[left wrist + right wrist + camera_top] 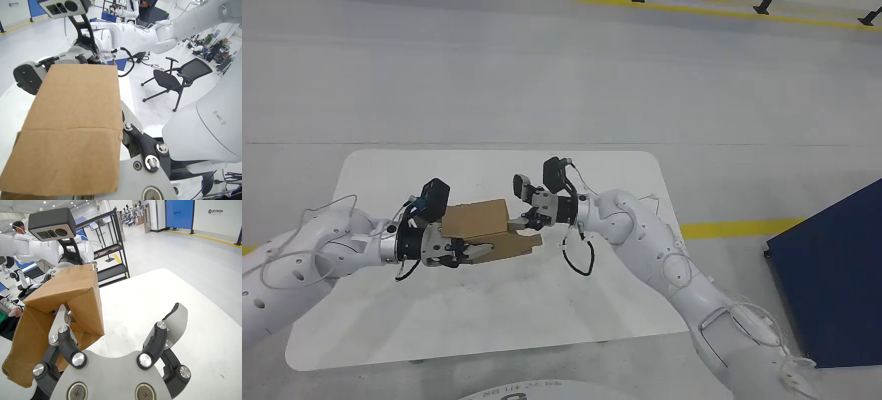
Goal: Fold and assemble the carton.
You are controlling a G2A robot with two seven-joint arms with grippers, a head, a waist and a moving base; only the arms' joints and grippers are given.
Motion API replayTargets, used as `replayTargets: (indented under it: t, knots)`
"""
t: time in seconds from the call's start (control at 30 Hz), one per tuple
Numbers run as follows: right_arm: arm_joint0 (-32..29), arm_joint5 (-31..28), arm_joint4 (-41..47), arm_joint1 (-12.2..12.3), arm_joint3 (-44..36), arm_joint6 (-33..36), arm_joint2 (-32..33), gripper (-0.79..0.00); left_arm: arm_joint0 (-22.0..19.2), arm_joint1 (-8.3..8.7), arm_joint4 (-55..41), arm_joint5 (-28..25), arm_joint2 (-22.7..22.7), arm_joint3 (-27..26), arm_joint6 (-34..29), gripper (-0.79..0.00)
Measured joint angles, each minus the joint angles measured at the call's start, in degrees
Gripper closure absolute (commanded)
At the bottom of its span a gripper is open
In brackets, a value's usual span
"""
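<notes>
**Carton (480, 222) held above the table (542, 312)**

My left gripper (445, 248) clamps one end. From above it looks closed; my right wrist view reveals loose end flaps (84, 311), with my right gripper (121, 311) spread, one finger (60, 313) between them.

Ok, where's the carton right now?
Top view: the carton is over the middle of the white table, between the left end effector and the right end effector, gripped by the left.
</notes>
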Motion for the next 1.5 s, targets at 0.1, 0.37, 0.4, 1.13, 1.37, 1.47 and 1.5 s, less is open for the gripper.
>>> replayTargets:
  t: [0.1, 0.37, 0.4, 1.13, 1.37, 1.47, 1.5]
  knots:
    - [-1.0, -1.7, -0.5, 0.3, 0.2, -2.2, 1.7, -0.785, 0.1, 0.11, -1.0, 0.0, -0.4, 0.4, 0.3, 0.000]
    - [-6.3, -3.9, -2.4, 1.8, -1.4, -9.2, 8.0, -0.785, 0.7, 0.69, -2.7, 0.0, -2.5, 1.5, 1.8, 0.000]
    - [-6.7, -3.9, -2.5, 2.0, -1.5, -9.4, 8.5, -0.785, 0.9, 0.78, -2.7, 0.0, -2.8, 1.5, 2.2, 0.000]
    - [-3.4, 1.9, -0.7, 0.6, -0.7, -1.0, 5.2, -0.785, 5.5, 1.36, -2.1, 0.0, -7.9, -0.2, 5.3, 0.000]
    - [-3.0, 0.2, -0.9, 0.2, -0.5, -1.1, 4.7, -0.785, 5.4, 0.74, -2.6, 0.0, -7.7, -0.3, 2.8, 0.000]
    - [-2.4, -0.3, -0.6, -0.2, -0.2, 0.1, 3.5, -0.785, 5.3, 0.41, -2.9, 0.0, -7.6, -0.3, 2.1, 0.000]
    - [-2.0, -0.3, -0.4, -0.4, -0.1, 0.4, 3.1, -0.785, 5.3, 0.31, -2.9, 0.0, -7.6, -0.3, 1.8, 0.000]
